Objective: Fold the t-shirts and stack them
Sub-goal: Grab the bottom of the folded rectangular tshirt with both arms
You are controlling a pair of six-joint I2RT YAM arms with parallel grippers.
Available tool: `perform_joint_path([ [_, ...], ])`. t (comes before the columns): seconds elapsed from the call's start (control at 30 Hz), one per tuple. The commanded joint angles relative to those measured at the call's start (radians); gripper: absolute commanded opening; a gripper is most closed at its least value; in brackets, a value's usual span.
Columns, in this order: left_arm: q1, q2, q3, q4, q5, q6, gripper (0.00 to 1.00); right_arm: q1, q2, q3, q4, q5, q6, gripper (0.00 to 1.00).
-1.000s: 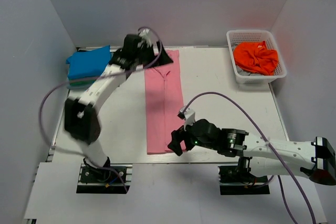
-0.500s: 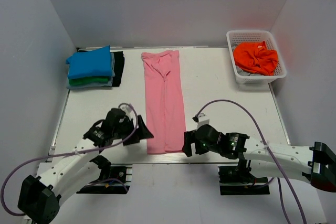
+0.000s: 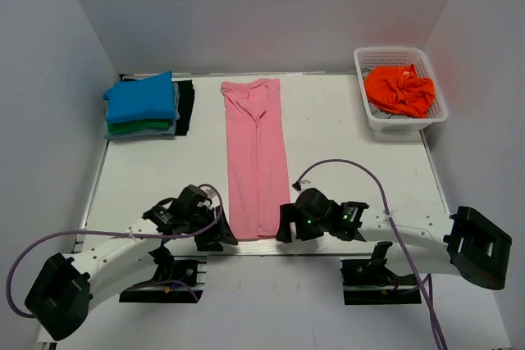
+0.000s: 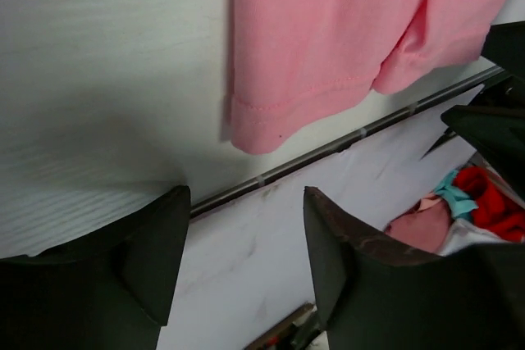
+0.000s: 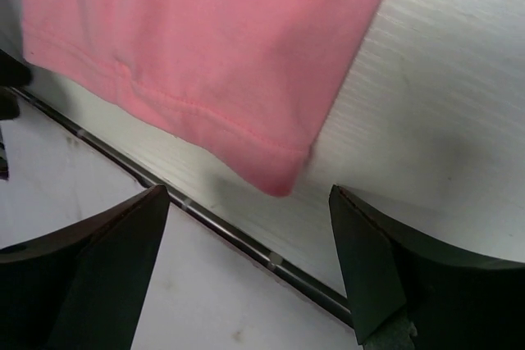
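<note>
At the far left of the table [image 3: 353, 145] you have a folded stack with the bright blue t-shirt [image 3: 141, 97] on top and the green t-shirt [image 3: 131, 129] under it, well apart from both arms.

Your left gripper [image 3: 220, 235] sits low at the near edge, just left of the near-left corner of the light pink t-shirt [image 3: 256, 153]. In the left wrist view its fingers [image 4: 139, 260] stand wide apart with only bare table and the edge rail between them. The pink hem corner lies flat ahead of the gap and slightly to the right, beyond the fingertips and not touched by them.

The pink shirt lies as a long narrow strip down the middle of the table, with its collar end at the far edge and its hem at the near edge, between your two grippers.

Your right gripper [image 3: 284, 225] sits just right of the hem's near-right corner. In the right wrist view its fingers [image 5: 410, 268] are also spread wide and hold nothing. The stitched corner of the hem points toward the gap and lies just ahead of the fingertips, not between them.

At the far right, the orange t-shirt [image 3: 399, 88] lies bunched in the white basket [image 3: 426, 116], well away from either gripper.
</note>
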Motion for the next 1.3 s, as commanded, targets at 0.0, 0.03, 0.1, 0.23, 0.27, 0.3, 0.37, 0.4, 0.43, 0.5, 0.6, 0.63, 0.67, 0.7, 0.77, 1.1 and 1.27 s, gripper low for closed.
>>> perform_joint_path([
  [0.0, -0.016, 0.016, -0.017, 0.009, -0.074, -0.002, 0.66, -0.022, 0.042, -0.009, 0.055, -0.046, 0.027, 0.85],
  [0.03, -0.016, 0.031, -0.017, 0.018, -0.083, -0.002, 0.62, -0.034, 0.054, -0.012, 0.052, -0.046, 0.027, 0.83],
  [0.1, -0.026, 0.064, -0.017, 0.047, -0.083, -0.002, 0.62, -0.043, 0.071, -0.011, 0.059, -0.089, 0.024, 0.80],
  [0.23, -0.035, 0.136, -0.012, 0.108, -0.102, 0.007, 0.58, -0.062, 0.092, 0.001, 0.050, -0.105, 0.009, 0.68],
  [0.27, -0.036, 0.151, -0.012, 0.108, -0.102, 0.019, 0.55, -0.063, 0.096, 0.008, 0.038, -0.102, 0.001, 0.66],
  [0.3, -0.036, 0.172, -0.003, 0.108, -0.102, 0.019, 0.53, -0.068, 0.108, 0.014, 0.024, -0.103, 0.000, 0.60],
  [0.37, -0.046, 0.173, -0.003, 0.108, -0.102, 0.019, 0.43, -0.066, 0.125, 0.026, 0.012, -0.103, -0.006, 0.52],
  [0.4, -0.046, 0.173, -0.003, 0.123, -0.102, 0.019, 0.41, -0.069, 0.128, 0.032, 0.015, -0.103, -0.011, 0.49],
  [0.43, -0.046, 0.173, -0.003, 0.124, -0.117, 0.010, 0.35, -0.069, 0.129, 0.038, 0.010, -0.103, -0.010, 0.45],
  [0.5, -0.046, 0.173, 0.009, 0.105, -0.152, 0.010, 0.29, -0.069, 0.146, 0.040, 0.012, -0.106, -0.023, 0.32],
  [0.6, -0.046, 0.173, 0.029, 0.096, -0.186, 0.010, 0.09, -0.072, 0.157, 0.055, 0.006, -0.091, -0.031, 0.20],
  [0.63, -0.046, 0.173, 0.029, 0.107, -0.186, 0.010, 0.05, -0.069, 0.158, 0.061, 0.009, -0.089, -0.040, 0.18],
  [0.67, -0.046, 0.186, 0.029, 0.107, -0.186, 0.010, 0.00, -0.071, 0.166, 0.067, 0.006, -0.086, -0.046, 0.16],
  [0.7, -0.046, 0.186, 0.040, 0.122, -0.186, 0.010, 0.00, -0.069, 0.174, 0.081, -0.005, -0.083, -0.066, 0.14],
  [0.77, -0.046, 0.202, 0.052, 0.133, -0.186, 0.010, 0.00, -0.071, 0.181, 0.109, -0.032, -0.077, -0.080, 0.12],
  [1.1, -0.046, 0.098, 0.152, 0.113, -0.236, 0.019, 0.00, -0.069, 0.148, 0.202, -0.102, 0.035, -0.129, 0.02],
  [1.27, -0.046, 0.094, 0.199, 0.143, -0.249, 0.038, 0.00, -0.074, 0.142, 0.255, -0.137, 0.127, -0.160, 0.00],
])
